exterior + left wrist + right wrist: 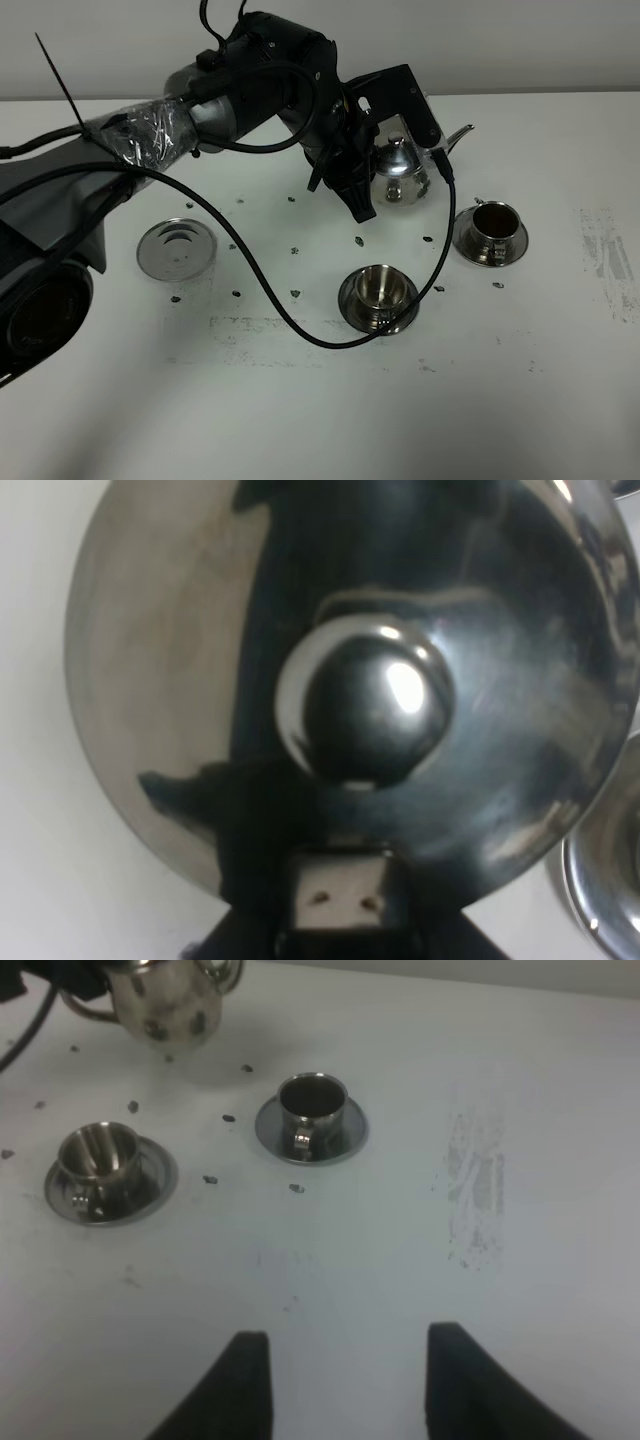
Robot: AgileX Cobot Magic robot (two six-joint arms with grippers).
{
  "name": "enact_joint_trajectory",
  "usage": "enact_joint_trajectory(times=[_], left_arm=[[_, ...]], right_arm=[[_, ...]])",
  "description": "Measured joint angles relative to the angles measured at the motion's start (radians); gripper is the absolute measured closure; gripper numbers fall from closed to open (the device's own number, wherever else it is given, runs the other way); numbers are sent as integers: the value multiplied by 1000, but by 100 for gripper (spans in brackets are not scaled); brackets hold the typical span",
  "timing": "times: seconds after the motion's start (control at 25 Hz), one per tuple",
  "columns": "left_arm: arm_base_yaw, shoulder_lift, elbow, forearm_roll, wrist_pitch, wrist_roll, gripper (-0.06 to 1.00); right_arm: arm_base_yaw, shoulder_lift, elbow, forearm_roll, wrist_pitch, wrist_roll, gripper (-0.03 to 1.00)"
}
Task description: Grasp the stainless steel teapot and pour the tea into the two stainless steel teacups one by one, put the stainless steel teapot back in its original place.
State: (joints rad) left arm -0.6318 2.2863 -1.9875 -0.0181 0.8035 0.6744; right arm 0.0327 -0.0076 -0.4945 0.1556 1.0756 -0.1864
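L tool grips teapot, handle mostly hidden.

From the high camera I see the disc at the table's left. The nearer teacup stands on the middle saucer. The farther teacup, with tea in it, stands on the right saucer. The teapot is behind the nearer teacup and left of the farther one.

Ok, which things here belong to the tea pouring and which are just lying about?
Job in hand:
teapot, held in the left gripper; teacup with tea; empty teacup; flat steel disc.

Lying about:
dark specks on the table; scuffed patch; the arm's trailing black cable.
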Motion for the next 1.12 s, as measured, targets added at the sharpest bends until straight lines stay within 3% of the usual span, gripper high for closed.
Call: enact_joint_trajectory(times=[0.32,0.88,1.12], left_arm=[[0,79,0,-42,-45,-7,76],[-2,70,9,-29,-25,-4,76],[-2,-132,177,35,-69,5,76]], right_arm=[[0,0,0,0,0,0,59],[0,0,0,0,0,0,59],[0,0,0,0,0,0,59]])
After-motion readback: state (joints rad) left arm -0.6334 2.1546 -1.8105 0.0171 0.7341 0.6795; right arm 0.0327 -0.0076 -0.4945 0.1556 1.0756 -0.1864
